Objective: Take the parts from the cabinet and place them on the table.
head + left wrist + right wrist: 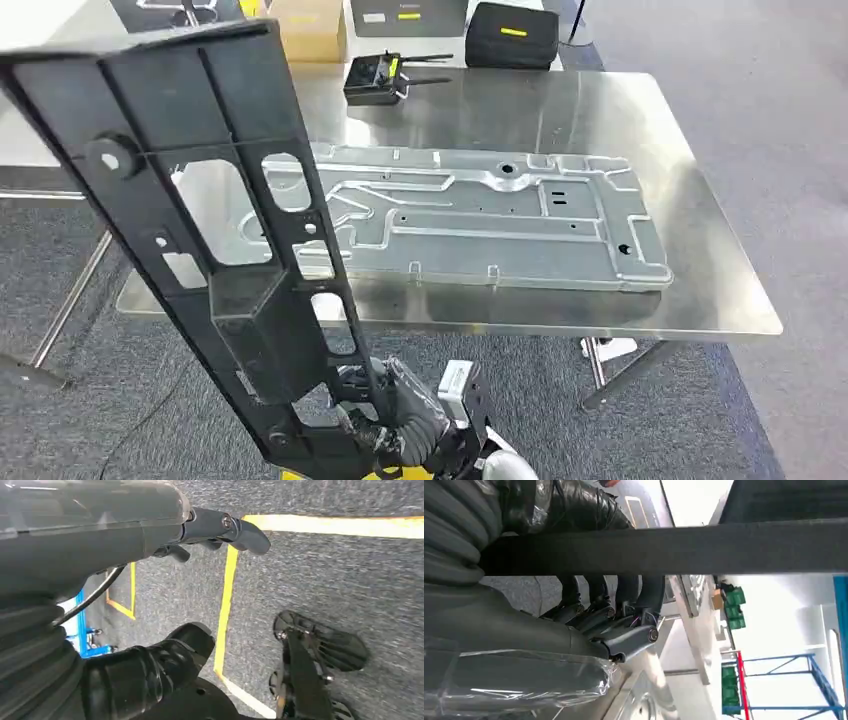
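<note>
A long black plastic frame part (pixel 200 200) with cut-outs stands tilted in front of the steel table (pixel 700 290), its top leaning toward the far left. My right hand (pixel 395 415) grips its lower end at the near edge of the head view. In the right wrist view the fingers (pixel 614 615) wrap around the part's black bar (pixel 674 547). A large silver stamped metal panel (pixel 480 215) lies flat in the table's middle. My left hand (pixel 125 530) hangs over the carpet, fingers and thumb apart, holding nothing.
At the table's far edge sit a black controller with antennas (pixel 378 78), a black case (pixel 512 35) and a cardboard box (pixel 310 25). Grey carpet with yellow tape lines (pixel 225 595) surrounds the table. The table's right half beyond the panel is bare steel.
</note>
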`<act>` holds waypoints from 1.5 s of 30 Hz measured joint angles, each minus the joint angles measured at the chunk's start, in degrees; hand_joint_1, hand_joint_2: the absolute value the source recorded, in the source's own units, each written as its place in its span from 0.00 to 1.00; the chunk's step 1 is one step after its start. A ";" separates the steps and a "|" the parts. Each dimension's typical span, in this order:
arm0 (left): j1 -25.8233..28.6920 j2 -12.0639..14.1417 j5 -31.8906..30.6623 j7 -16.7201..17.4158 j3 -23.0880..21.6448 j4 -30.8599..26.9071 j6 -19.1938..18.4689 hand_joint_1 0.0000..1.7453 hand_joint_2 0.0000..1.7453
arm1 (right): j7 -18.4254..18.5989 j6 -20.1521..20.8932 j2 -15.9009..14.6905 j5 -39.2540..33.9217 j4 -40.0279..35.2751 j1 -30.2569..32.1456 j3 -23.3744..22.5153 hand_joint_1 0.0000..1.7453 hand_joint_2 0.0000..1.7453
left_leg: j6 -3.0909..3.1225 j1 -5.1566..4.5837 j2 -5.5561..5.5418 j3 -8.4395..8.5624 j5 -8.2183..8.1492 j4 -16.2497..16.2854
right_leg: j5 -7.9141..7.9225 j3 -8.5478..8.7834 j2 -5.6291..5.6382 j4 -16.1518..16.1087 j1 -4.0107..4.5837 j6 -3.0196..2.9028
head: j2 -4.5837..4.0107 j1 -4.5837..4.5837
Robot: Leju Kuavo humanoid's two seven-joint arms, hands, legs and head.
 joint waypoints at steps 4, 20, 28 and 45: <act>-0.09 0.00 0.00 0.00 0.00 0.00 0.09 0.00 1.00 | 0.02 -0.07 0.04 0.02 -0.09 0.04 0.00 1.00 1.00 | -1.32 0.20 0.16 0.51 -0.46 -0.52 | 0.16 0.61 0.34 -1.07 -0.68 -1.10 | 0.00 -0.04; 0.08 0.13 -0.04 -0.11 0.02 0.00 0.13 0.00 1.00 | 0.09 -0.20 0.15 0.24 -0.15 -0.02 0.00 1.00 1.00 | 0.38 0.20 -0.06 -1.29 1.40 -0.02 | -2.23 0.68 0.53 1.50 -0.19 0.38 | 0.00 -0.02; 0.05 0.13 0.00 -0.55 0.02 0.00 0.04 0.00 1.00 | 0.09 -0.24 -0.07 0.26 -0.13 0.13 0.00 1.00 1.00 | 0.76 0.19 -0.01 -1.03 1.00 -0.02 | -2.57 -1.99 0.21 7.39 -0.80 0.94 | 0.00 -0.02; 0.38 0.20 -0.02 -0.68 0.04 0.00 0.02 0.00 1.00 | 0.04 -0.33 0.02 0.35 -0.31 0.25 0.00 1.00 1.00 | -1.12 -0.05 -0.11 -4.48 4.12 2.14 | -5.05 6.37 0.38 -1.10 0.28 -1.64 | 0.00 -0.06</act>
